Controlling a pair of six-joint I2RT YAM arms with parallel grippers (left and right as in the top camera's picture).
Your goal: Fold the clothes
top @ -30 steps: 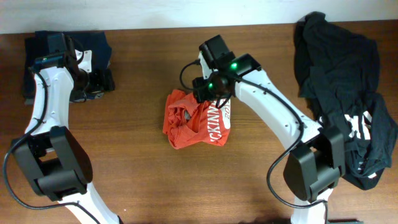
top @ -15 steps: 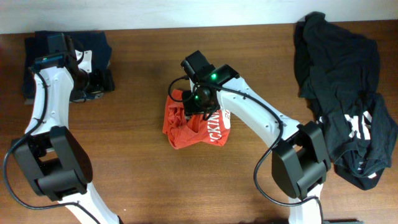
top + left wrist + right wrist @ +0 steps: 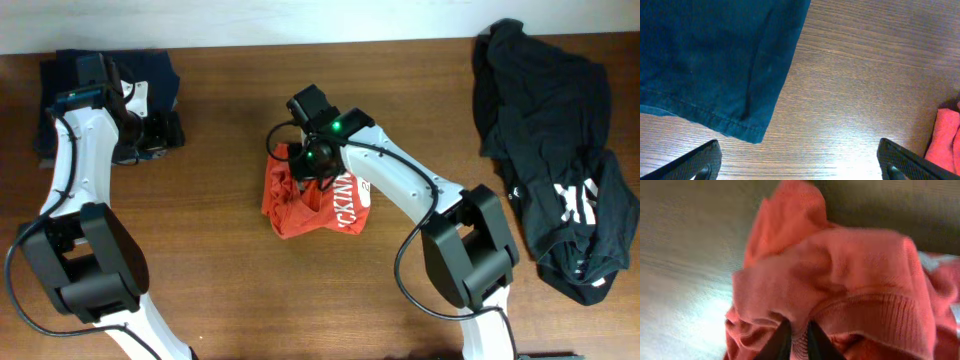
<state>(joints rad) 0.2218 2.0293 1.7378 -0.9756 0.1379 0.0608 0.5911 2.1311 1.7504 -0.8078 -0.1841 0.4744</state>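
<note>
A crumpled red shirt point(image 3: 318, 203) with white lettering lies in the middle of the table. My right gripper point(image 3: 308, 168) is at its upper left edge, shut on a fold of the red shirt point(image 3: 840, 275); its fingertips point(image 3: 799, 339) pinch the ribbed cloth. My left gripper point(image 3: 165, 130) is open and empty at the far left, beside a folded dark navy garment point(image 3: 110, 85). In the left wrist view its fingers point(image 3: 800, 165) are spread wide over bare wood, with the navy garment's corner point(image 3: 715, 60) above and a bit of the red shirt point(image 3: 945, 140) at the right edge.
A heap of black clothes point(image 3: 555, 140) with white markings covers the table's right side. The wooden table point(image 3: 200, 260) has a white wall along its far edge.
My right gripper has moved left across the red shirt to its upper left edge and closed on a fold. The left arm has not moved.
</note>
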